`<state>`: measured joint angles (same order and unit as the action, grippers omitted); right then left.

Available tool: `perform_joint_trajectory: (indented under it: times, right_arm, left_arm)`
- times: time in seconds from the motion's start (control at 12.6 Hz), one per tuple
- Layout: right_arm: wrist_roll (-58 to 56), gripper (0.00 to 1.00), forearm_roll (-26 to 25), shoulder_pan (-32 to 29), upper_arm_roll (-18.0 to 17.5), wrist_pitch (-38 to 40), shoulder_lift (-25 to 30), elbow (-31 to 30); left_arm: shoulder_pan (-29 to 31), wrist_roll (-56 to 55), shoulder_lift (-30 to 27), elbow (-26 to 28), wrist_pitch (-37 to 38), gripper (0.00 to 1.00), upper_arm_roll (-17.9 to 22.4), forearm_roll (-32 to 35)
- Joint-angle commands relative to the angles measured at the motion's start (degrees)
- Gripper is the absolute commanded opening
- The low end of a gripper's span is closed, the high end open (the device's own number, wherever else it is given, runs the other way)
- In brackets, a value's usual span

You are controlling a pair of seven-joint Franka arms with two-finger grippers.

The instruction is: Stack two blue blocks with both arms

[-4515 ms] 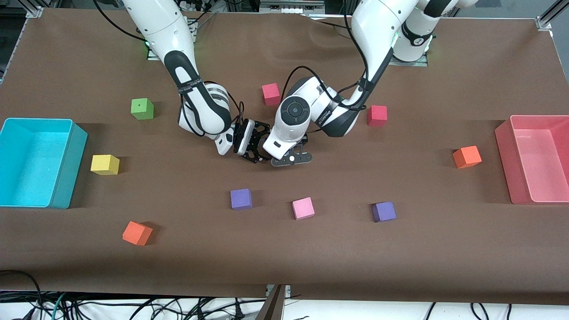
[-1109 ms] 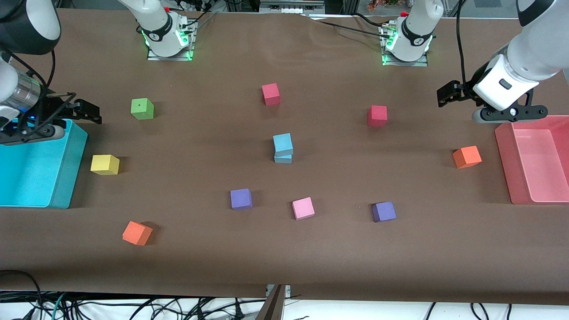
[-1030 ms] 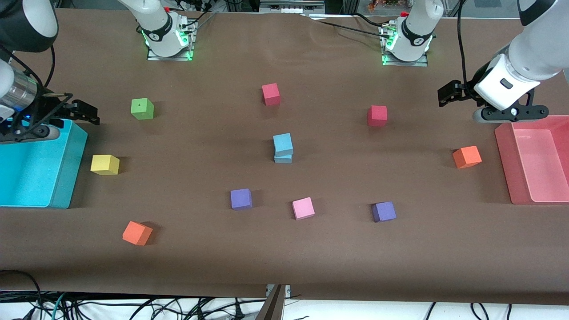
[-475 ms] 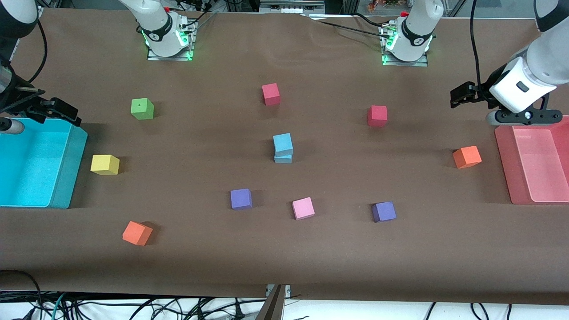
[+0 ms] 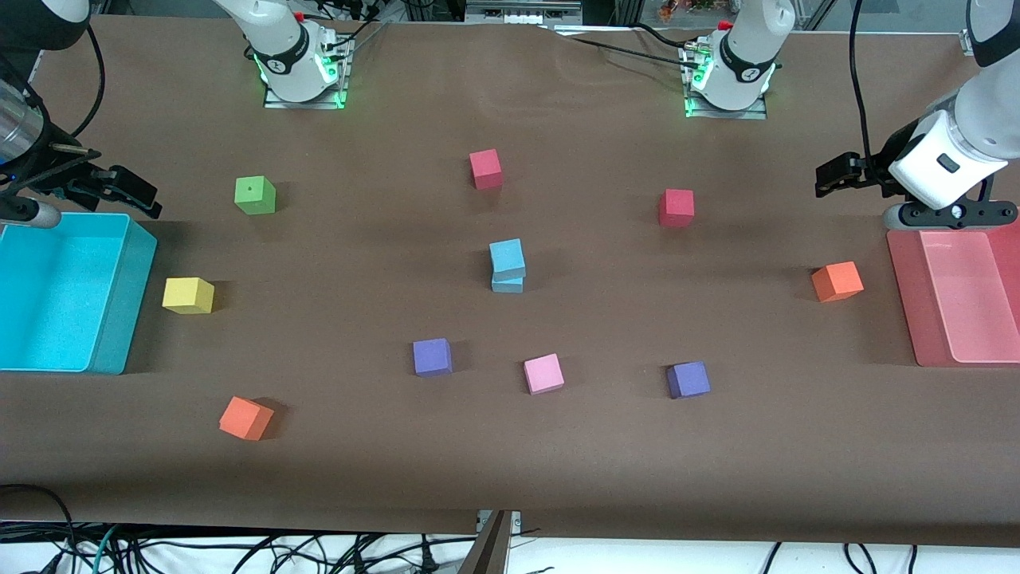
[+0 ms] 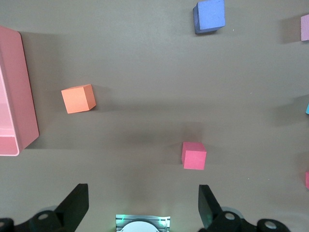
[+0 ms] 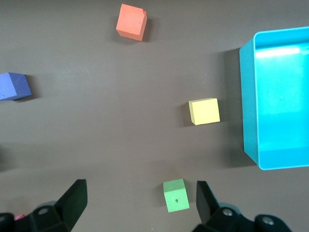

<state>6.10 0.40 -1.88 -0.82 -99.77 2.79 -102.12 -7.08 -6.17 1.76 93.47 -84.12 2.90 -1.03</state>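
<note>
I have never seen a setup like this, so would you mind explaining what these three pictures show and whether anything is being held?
Two white jointed robot arms stand at a table covered in brown cloth. The wide picture looks down from across the table; the other two come from cameras on each arm's wrist. Mid-table, one light sky-blue foam cube sits on a second sky-blue cube, slightly askew. Other foam cubes in red, orange, purple, pink, yellow and green lie scattered around. A large cyan bin and a pink bin sit at the two ends. The right gripper hovers by the cyan bin, the left gripper near the pink one. Both are open and hold nothing.
</note>
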Motion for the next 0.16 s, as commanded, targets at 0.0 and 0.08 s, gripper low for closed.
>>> perform_joint_trajectory:
  times: [0.0, 0.08]
  right_arm:
    - [0.4, 1.00, -0.5, -1.4, -1.1, 4.3, -0.5, 2.8]
    - [0.4, 1.00, -0.5, -1.3, -1.1, 4.4, -0.7, 2.8]
  left_arm:
    - [-0.5, 1.3, -0.5, 0.3, -0.4, 1.00, 0.4, 0.2]
    - [-0.5, 1.3, -0.5, 0.5, -0.5, 1.00, 0.4, 0.2]
